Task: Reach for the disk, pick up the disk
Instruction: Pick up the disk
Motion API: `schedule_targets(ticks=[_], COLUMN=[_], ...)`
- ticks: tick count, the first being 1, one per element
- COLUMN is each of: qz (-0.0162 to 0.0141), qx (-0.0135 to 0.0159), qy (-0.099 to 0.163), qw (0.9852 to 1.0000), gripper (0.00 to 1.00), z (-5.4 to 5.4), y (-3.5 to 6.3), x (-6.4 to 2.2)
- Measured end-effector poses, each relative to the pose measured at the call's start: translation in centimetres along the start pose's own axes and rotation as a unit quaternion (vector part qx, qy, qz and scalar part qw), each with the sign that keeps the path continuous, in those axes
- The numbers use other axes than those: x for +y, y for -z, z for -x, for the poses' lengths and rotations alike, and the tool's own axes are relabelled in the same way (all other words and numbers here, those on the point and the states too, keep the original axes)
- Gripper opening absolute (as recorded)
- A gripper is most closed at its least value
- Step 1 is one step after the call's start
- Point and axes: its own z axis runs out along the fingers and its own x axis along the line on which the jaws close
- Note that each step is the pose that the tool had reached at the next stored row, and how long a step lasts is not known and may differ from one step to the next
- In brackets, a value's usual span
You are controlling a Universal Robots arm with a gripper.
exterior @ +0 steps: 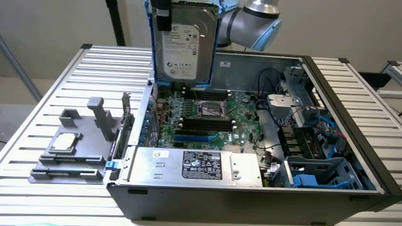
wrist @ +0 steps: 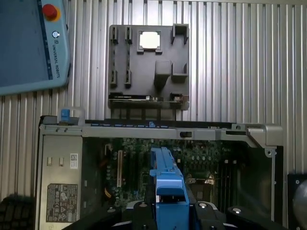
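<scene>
The disk, a silver-grey hard drive with a white label and blue rails, hangs upright in the air above the back of the open computer case. My gripper grips it from above at its top edge, shut on it. In the wrist view the disk's blue rail shows edge-on, running out from between my gripper's dark fingers, with the motherboard far below it.
Inside the case lie the motherboard, a power supply and an empty blue caddy. A grey fixture holding a small silver chip sits on the slatted table. A teach pendant lies beside it.
</scene>
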Motion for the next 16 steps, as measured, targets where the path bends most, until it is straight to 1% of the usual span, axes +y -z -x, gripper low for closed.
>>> schedule_targets(ticks=[16], qz=[-0.0066], qx=[0.0], qy=[0.0], qw=[1.0], gripper=[0.33], z=[-0.6], y=[-0.51], x=[-7.26])
